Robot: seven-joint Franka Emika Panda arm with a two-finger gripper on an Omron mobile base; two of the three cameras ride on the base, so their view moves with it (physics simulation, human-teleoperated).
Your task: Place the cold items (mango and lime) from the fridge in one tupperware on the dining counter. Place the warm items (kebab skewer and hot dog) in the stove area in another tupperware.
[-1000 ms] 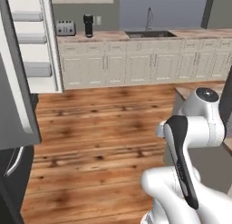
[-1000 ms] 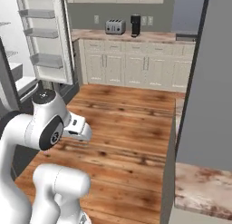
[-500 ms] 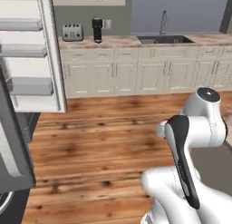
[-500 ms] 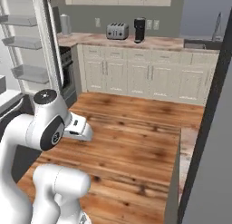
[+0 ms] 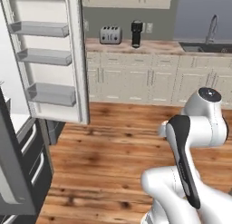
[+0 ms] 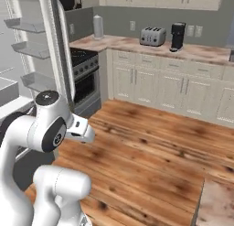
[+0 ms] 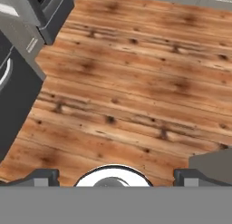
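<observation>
Grey fridge (image 5: 50,60) stands with its door swung open at our left, grey door bins showing. We note the gripper (image 7: 116,177) spread wide, holding nothing, pointed down at wooden floor (image 7: 136,82). Stove area (image 6: 84,60) sits just beyond the fridge door.

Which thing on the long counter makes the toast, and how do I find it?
Look at the marbled brown-and-cream counter that runs along the grey back wall above the cream cabinets. The boxy silver toaster with dark slots on top sits there, beside a tall black coffee machine. The toaster is the low, wide, shiny one; its neighbour is dark and narrow.
</observation>
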